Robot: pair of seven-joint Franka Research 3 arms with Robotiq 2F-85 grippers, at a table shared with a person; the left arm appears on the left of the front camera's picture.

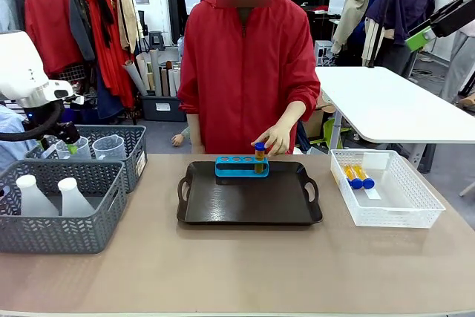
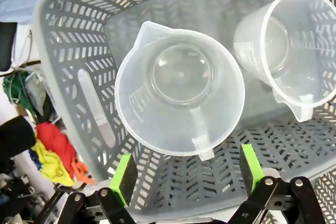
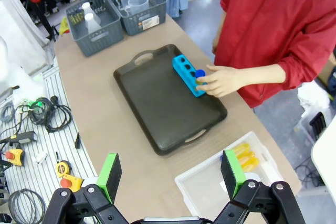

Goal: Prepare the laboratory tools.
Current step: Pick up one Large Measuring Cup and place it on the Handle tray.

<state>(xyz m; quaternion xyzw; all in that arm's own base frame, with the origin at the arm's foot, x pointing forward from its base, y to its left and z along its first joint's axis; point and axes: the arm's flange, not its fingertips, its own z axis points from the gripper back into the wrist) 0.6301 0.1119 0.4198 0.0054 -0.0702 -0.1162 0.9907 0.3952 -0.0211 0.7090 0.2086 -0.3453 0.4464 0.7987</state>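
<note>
My left gripper (image 2: 188, 174) is open and hovers just above a clear handled beaker (image 2: 179, 95) in a grey basket (image 2: 94, 77); a second beaker (image 2: 294, 40) stands beside it. In the front view the left gripper (image 1: 70, 145) hangs over the beakers (image 1: 109, 146). Two whitish flasks (image 1: 33, 194) stand in the nearer grey basket. A person's hand (image 1: 274, 139) holds an orange blue-capped tube (image 1: 259, 155) in a blue rack (image 1: 241, 166) on the black tray (image 1: 249, 202). Two more tubes (image 1: 356, 177) lie in the white basket (image 1: 386, 213). My right gripper (image 3: 170, 174) is open, high above the table's right side.
The tray (image 3: 157, 103) lies mid-table between the grey baskets (image 3: 97, 43) and the white basket (image 3: 205, 187). Cables and tools (image 3: 31, 124) lie on a white slatted surface beside the table. A second white table (image 1: 393, 109) stands behind on the right.
</note>
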